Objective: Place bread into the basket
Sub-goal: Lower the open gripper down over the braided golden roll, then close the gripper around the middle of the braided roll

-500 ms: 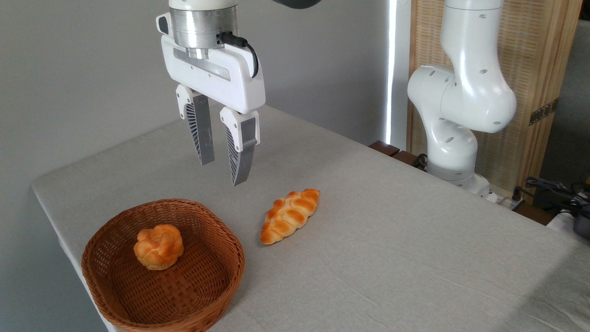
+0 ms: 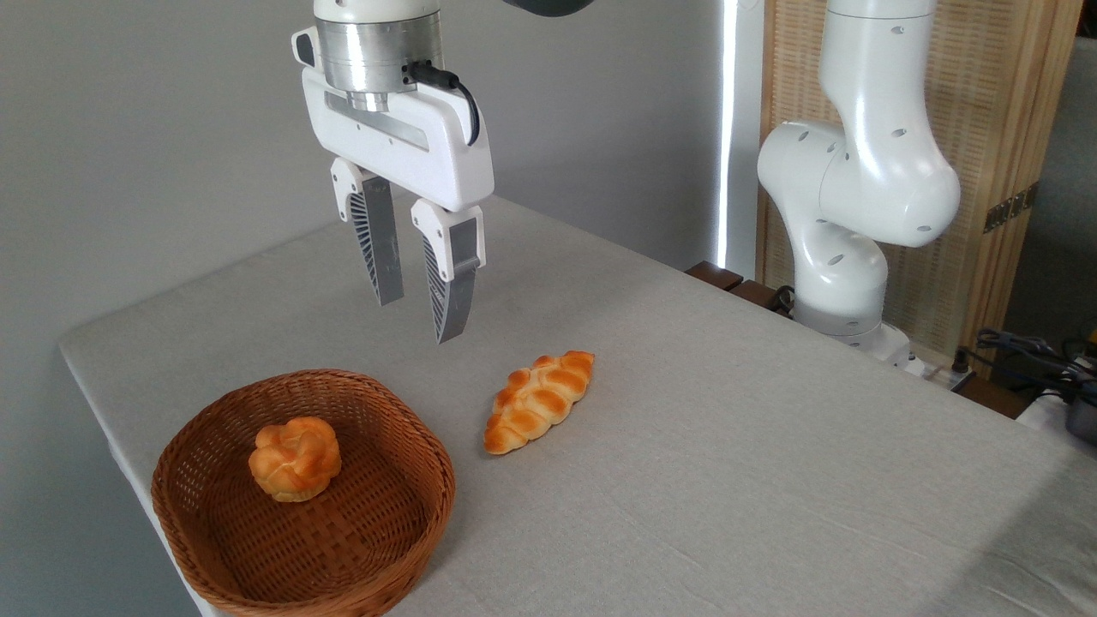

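Note:
The bread (image 2: 538, 401), a golden braided loaf with pointed ends, lies on the grey tablecloth just right of the basket. The brown wicker basket (image 2: 403, 428) sits at the front left corner of the table and holds a small round knotted bun (image 2: 295, 458). My gripper (image 2: 417, 319) hangs in the air above the gap between basket and loaf, well clear of both. Its two ribbed fingers (image 2: 449, 278) point down with an empty gap between them, so it is open and holds nothing.
The arm's white base and lower links (image 2: 848, 231) stand at the table's far right edge. A wooden slatted screen (image 2: 1003, 128) rises behind it. The table's left edge (image 2: 103, 403) runs close beside the basket. Cables (image 2: 1028, 351) lie off the table at the right.
The gripper has shifted very slightly to the right. The loaf, bun and basket have not moved.

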{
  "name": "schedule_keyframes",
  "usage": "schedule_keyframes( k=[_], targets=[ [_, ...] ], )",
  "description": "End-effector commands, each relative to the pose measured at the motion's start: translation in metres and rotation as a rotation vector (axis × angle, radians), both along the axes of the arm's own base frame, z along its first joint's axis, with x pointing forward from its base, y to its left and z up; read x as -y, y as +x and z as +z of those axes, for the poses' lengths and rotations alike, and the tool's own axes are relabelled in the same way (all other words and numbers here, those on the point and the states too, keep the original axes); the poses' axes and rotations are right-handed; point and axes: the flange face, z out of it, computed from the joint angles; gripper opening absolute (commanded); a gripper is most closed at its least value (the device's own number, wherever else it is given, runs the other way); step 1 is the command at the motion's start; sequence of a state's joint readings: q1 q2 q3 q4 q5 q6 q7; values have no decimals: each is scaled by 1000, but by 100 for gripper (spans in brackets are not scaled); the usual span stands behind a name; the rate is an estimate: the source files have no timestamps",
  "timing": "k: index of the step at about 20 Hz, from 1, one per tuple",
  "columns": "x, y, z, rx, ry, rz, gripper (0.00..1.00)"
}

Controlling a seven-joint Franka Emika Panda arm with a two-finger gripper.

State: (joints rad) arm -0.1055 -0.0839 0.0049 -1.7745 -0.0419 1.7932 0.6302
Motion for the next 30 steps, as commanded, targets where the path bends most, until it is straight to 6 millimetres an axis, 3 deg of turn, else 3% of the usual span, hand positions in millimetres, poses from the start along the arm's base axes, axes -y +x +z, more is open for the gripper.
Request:
schedule_keyframes(
  k=[1,4,10,16,22,30],
  targets=[
    [1,-4,-2,-22,-10,-6,100],
    [-3,-12,-19,-51,-5,-1,100],
    [-8,-45,-76,-174,11,1,100],
    [2,-62,-126,-259,11,-15,100],
    [16,-65,-154,-259,-50,-6,100],
    [24,-64,-173,-299,-31,-25,100]
  ],
)
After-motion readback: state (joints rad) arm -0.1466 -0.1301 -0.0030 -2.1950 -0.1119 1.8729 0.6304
